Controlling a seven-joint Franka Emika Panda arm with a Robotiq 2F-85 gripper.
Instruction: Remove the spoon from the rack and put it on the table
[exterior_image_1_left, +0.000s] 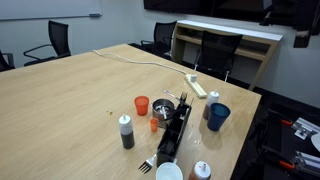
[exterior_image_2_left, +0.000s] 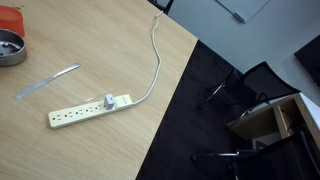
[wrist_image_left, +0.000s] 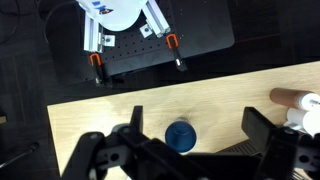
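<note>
The black slotted rack lies on the wood-grain table near its front edge. I cannot make out a spoon in the rack. A long silver utensil lies flat on the table between the metal bowl and the power strip; I cannot tell if it is the spoon. My gripper is open and empty, high above the table, looking down on a blue cup. In an exterior view the gripper hangs at the top right, far from the rack.
Around the rack stand a red cup, a black bottle with a white cap, a metal bowl, a blue cup, a white cup and a fork. A power strip lies behind. Chairs ring the table.
</note>
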